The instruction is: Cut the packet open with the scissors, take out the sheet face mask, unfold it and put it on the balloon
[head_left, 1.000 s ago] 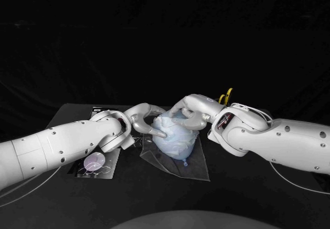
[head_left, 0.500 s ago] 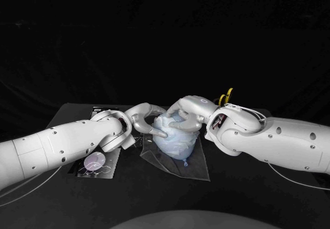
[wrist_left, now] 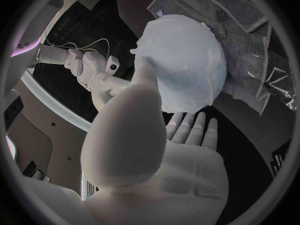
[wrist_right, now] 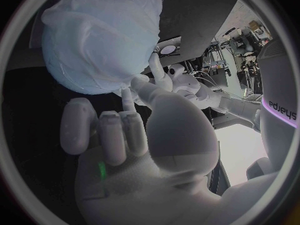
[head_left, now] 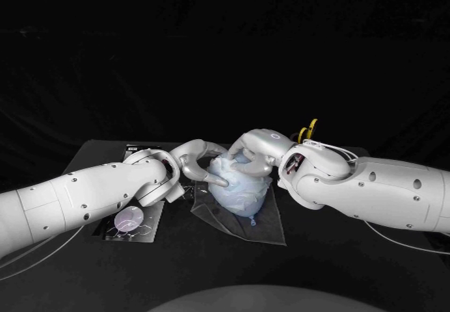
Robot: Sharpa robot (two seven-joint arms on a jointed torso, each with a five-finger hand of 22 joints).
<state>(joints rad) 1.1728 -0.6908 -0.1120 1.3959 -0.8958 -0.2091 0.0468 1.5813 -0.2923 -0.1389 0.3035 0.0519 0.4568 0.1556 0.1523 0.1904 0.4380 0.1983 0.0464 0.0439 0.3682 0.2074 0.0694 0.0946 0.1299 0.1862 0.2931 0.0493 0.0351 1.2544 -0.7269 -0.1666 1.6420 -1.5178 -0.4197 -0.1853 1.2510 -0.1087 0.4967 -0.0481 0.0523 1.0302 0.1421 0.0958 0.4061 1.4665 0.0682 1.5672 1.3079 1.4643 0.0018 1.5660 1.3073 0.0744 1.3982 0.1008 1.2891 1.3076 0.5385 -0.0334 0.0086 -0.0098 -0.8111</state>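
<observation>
The black table (head_left: 328, 263) is matte and flat. At its middle lies the balloon (head_left: 246, 209), a round, pale, taut-skinned shape lying with its knot toward the front edge. Over most of its upper surface lies the mask (head_left: 235, 179), a thin, whitish, wet-looking sheet that follows the curve and wrinkles at its rim. Under the balloon is a dark grey cloth (head_left: 267, 231), matt with a stitched hem, running toward the front edge. Flat near the left edge lies the packet (head_left: 131, 224), dark with a pale oval printed on it. The scissors (head_left: 307, 130) show as yellow loop handles near the back right, behind the right arm. The left hand (head_left: 192, 162) is loose against the balloon's left side; its wrist view shows straight, spread fingers and only the thumb tip on the mask, grasping nothing. The right hand (head_left: 255, 156) arches over the balloon's top, and its wrist view suggests the thumb and one finger nip the mask's rim while the others curl in. I judge the balloon light and springy, apt to roll or squirm, so it wants steadying from both sides. The mask looks limp, slippery and easily torn, best taken at its rim.
</observation>
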